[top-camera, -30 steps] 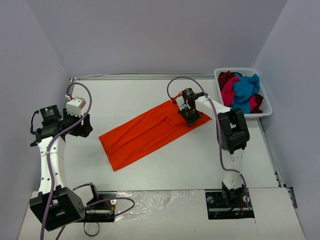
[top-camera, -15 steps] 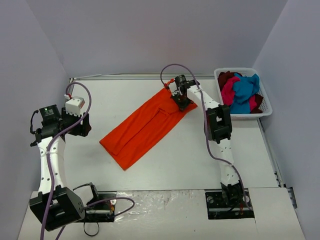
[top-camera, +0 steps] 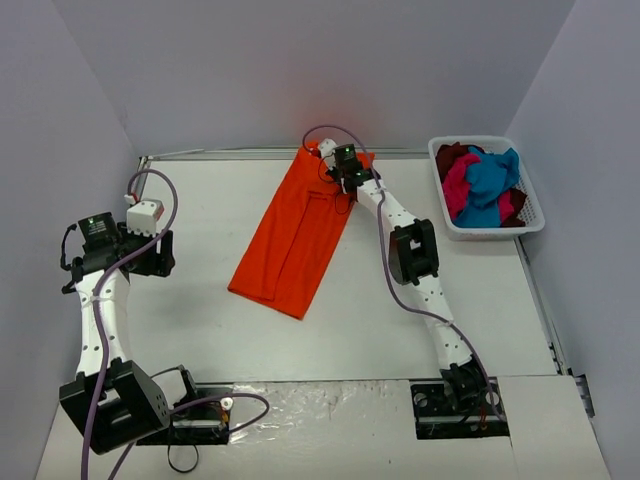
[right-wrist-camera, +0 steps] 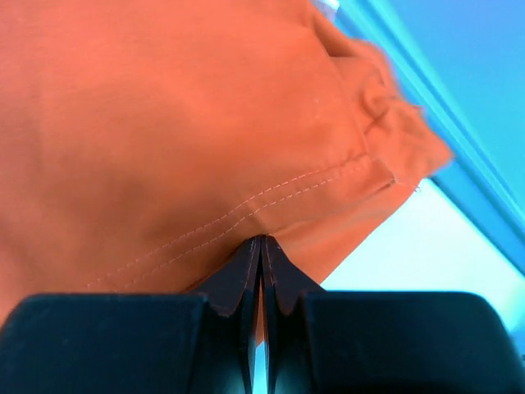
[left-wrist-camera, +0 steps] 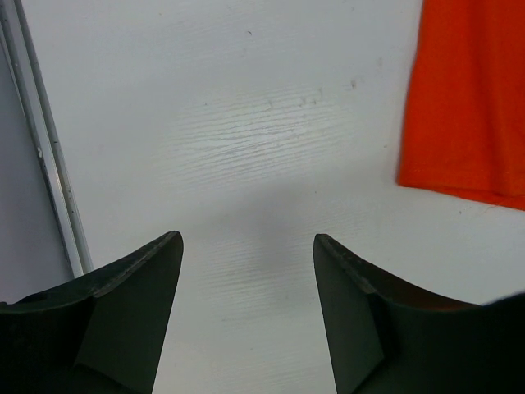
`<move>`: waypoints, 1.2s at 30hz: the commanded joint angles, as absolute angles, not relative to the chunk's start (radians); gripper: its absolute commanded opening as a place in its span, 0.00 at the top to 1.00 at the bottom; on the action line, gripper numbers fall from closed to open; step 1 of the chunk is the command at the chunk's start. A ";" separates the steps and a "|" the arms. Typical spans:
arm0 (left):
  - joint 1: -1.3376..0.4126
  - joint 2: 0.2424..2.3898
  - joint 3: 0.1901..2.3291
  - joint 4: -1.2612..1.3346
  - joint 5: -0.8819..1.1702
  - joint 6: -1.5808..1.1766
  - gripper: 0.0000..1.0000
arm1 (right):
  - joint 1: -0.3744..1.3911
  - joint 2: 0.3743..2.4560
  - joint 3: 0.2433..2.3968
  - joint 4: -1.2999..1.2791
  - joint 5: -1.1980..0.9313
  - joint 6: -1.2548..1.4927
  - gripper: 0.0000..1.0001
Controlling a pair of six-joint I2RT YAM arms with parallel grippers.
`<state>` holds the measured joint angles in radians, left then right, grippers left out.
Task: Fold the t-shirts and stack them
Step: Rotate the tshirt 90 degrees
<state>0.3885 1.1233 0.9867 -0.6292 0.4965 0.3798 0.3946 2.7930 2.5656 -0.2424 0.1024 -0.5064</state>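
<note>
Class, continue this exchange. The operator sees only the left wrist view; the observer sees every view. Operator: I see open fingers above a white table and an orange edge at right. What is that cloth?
Observer: An orange t-shirt, folded into a long strip.
Operator: Is anything holding it?
Observer: Yes, the right gripper is shut on its far end, at the stitched hem.
Operator: Any other shirts?
Observer: A teal shirt, a pink shirt and a dark red shirt are heaped in a white basket at the far right.
</note>
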 commanded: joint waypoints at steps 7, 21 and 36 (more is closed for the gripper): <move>0.399 1.115 1.003 -0.623 0.525 0.354 0.36 | 0.413 2.645 2.324 -0.020 0.365 -0.538 1.00; 0.399 1.054 0.996 -0.623 0.607 0.362 0.35 | 0.563 2.111 1.813 0.026 0.319 -0.499 1.00; 0.417 0.971 0.960 -0.545 0.526 0.295 0.29 | 0.801 1.993 1.631 -0.497 -0.219 -0.403 1.00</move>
